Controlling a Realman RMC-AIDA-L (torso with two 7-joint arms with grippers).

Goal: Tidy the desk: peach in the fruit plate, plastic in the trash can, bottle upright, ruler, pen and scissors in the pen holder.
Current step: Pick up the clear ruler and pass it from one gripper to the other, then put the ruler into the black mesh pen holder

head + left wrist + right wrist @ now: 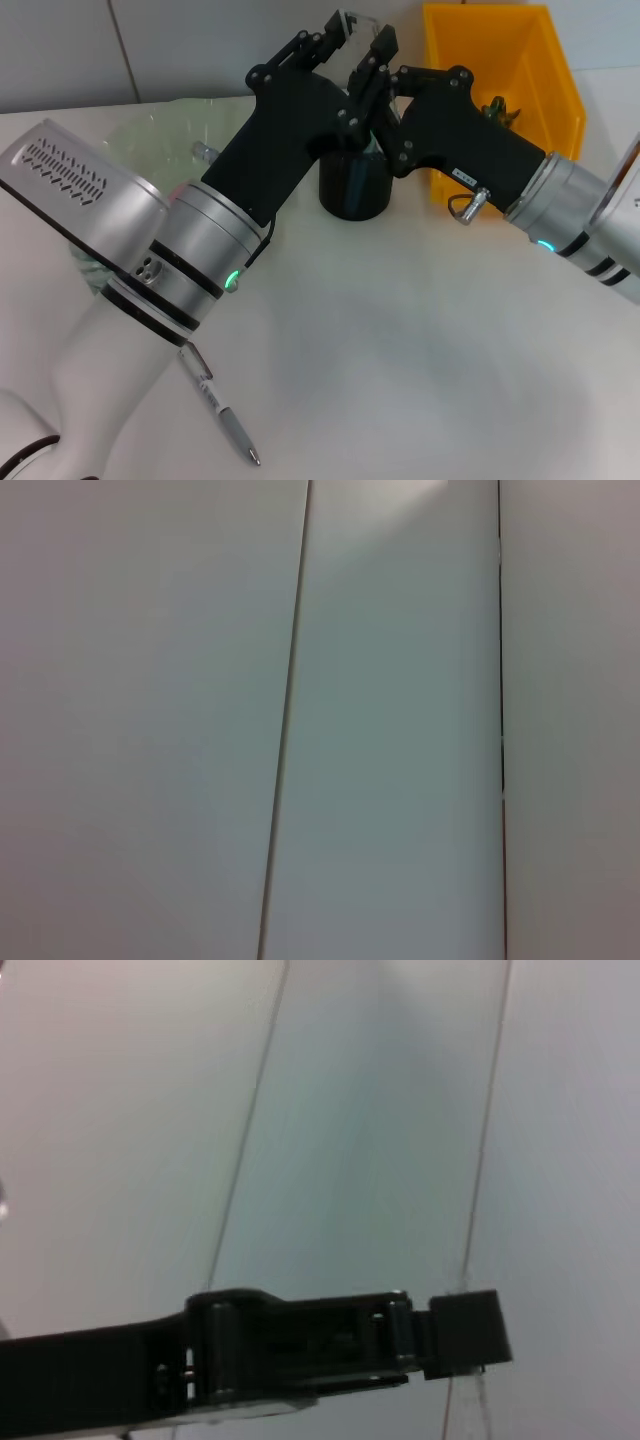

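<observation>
My left gripper point(338, 28) and right gripper point(378, 58) meet high above the black pen holder point(353, 185) at the back of the table. A clear ruler point(362, 24) shows between their tips. The left gripper looks shut on it. A black finger point(350, 1340) of the other arm crosses the right wrist view against the wall. A pen point(222, 412) lies on the table at the front left, by my left arm. The glass fruit plate point(160, 140) stands at the back left, partly hidden by the left arm. The scissors are not in view.
The yellow trash can point(520, 70) stands at the back right, behind my right arm, with a small dark green thing point(497, 108) inside. The left wrist view shows only the tiled wall point(380, 730).
</observation>
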